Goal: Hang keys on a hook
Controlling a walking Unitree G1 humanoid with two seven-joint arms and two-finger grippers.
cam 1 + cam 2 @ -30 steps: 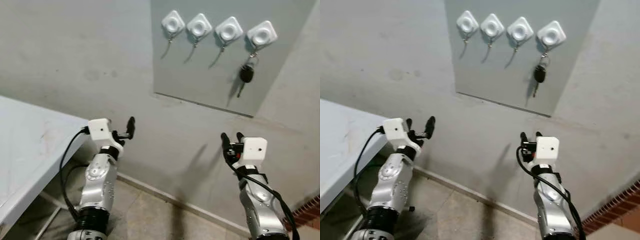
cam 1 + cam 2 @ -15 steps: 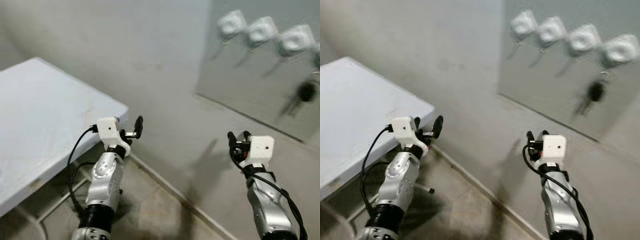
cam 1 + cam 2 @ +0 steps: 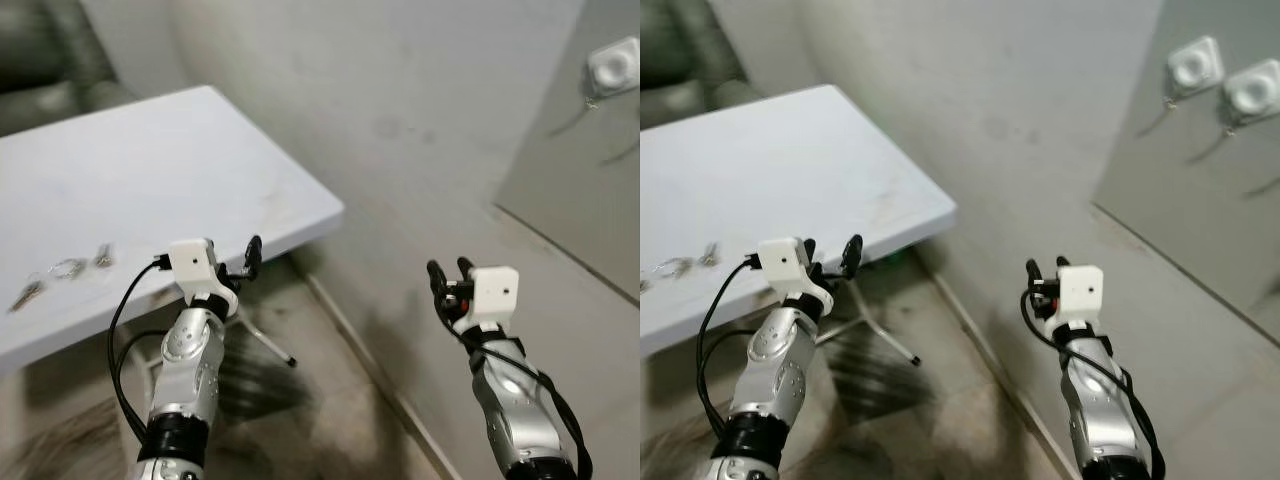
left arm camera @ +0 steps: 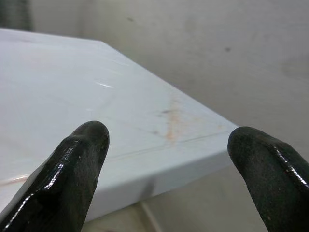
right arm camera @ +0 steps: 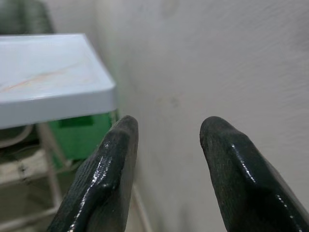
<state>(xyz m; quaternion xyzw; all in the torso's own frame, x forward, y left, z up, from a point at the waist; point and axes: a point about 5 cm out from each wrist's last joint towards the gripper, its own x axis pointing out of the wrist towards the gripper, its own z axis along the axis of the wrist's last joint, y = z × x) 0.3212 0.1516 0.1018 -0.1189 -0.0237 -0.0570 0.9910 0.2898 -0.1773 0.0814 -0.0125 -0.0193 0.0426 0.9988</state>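
Keys (image 3: pixel 60 268) on table (image 3: pixel 200 150), left of jaws.

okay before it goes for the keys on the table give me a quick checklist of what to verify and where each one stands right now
1. Left gripper open and empty: ok.
2. Right gripper open and empty: ok.
3. Keys in sight on the white table: ok, though small and blurred.
4. Keys within reach: not ok, they lie beyond the left gripper, further to the robot's left.
5. How many keys and how they lie: cannot tell.
6. Free wall hooks available: ok, two in the right eye view carry nothing.
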